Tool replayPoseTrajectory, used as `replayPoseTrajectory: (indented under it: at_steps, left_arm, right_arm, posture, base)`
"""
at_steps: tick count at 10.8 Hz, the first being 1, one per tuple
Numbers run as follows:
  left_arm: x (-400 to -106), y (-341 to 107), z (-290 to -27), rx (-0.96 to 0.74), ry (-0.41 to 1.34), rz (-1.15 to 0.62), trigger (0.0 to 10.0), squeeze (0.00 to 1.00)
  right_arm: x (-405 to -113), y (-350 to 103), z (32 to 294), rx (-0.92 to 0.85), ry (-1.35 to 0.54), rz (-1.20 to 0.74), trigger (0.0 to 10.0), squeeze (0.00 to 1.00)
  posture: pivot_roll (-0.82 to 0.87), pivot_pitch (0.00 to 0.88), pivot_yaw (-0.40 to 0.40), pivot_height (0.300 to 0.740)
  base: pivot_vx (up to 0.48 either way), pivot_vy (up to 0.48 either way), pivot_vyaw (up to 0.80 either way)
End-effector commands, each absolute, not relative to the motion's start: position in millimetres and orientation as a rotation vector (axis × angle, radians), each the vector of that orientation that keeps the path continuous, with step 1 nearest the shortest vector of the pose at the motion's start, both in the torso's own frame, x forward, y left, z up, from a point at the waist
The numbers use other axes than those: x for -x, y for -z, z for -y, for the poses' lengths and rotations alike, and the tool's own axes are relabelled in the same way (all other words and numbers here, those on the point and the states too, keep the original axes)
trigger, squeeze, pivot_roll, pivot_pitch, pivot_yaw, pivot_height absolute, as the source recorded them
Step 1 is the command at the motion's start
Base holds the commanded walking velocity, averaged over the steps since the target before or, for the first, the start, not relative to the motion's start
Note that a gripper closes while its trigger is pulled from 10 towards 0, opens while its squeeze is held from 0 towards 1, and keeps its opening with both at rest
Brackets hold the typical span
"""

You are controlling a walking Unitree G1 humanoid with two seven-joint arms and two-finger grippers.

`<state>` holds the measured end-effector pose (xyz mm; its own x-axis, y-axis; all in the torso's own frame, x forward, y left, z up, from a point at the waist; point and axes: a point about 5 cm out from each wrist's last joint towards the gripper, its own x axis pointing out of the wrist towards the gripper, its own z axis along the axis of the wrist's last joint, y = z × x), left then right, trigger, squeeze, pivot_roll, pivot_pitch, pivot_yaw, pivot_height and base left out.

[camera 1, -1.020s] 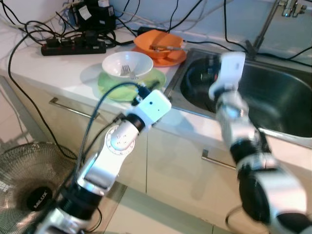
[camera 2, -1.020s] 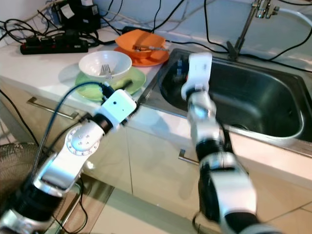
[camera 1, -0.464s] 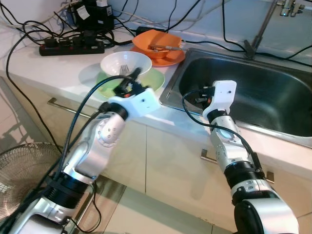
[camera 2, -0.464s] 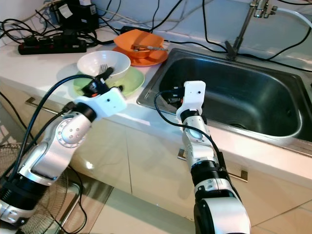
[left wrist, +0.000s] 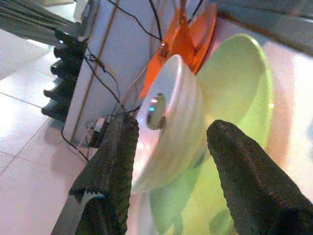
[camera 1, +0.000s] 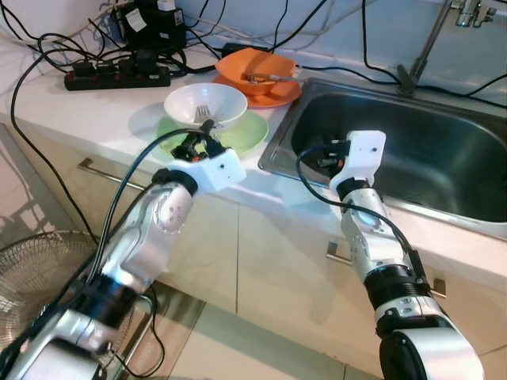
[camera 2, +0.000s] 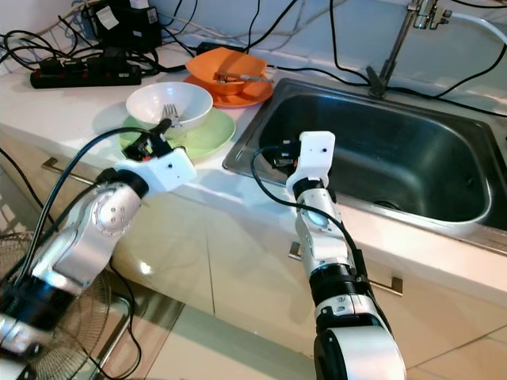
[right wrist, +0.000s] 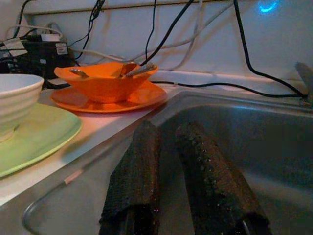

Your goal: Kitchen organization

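Nothing is being moved yet: the white bowl (camera 1: 205,104) is sitting on the green plate (camera 1: 244,133) on the tabletop (camera 1: 95,111), being approached by the spread left pincer (left wrist: 166,161), while the right pincer (right wrist: 178,181), nearly clenched and empty, is being held over the sink (camera 1: 444,162).

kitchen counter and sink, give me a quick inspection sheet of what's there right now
surface: white counter with a steel sink set into it on the right
job's things: white bowl holding a fork, on a green plate; orange bowl with cutlery, on an orange plate
clutter: black box and tangled cables at the counter's back left
grippers: left gripper open, fingers either side of the white bowl, not touching; right gripper near the sink's front edge, fingers close together, holding nothing
cables: power strip and black cables at the counter's back
surroundings: faucet, cabinet doors, floor fan
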<state>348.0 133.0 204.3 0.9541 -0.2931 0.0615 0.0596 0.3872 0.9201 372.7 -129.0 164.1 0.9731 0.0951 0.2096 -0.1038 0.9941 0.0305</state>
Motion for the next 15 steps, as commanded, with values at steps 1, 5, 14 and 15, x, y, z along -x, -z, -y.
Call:
replayPoseTrajectory:
  at_steps: [1,5,14,15]
  left_arm:
    - [-351,-210,-132,-1.172,0.212,0.256,10.0,0.0]
    - [-367,-210,-135,-1.215,0.188,0.247,10.0,0.0]
    - [-379,-211,-123,-1.207,0.25,0.3,0.0,0.0]
    - [-379,-210,-122,-1.208,0.253,0.301,0.0,0.0]
  right_arm:
    - [-371,-165,130,-0.053,-0.089,0.212,10.0,0.0]
    - [-371,-166,130,-0.061,-0.077,0.205,10.0,0.0]
    - [-370,-167,133,-0.064,-0.056,0.199,10.0,0.0]
    - [-370,-167,133,-0.064,-0.056,0.199,10.0,0.0]
  posture:
    - [0.13,0.04,-0.025,0.74]
    - [0.12,0.056,-0.023,0.74]
    - [0.1,0.064,-0.02,0.74]
    - [0.1,0.064,-0.018,0.74]
  base:
    - [0.0,0.0,0.0]
    - [0.0,0.0,0.0]
    - [0.0,0.0,0.0]
    - [0.0,0.0,0.0]
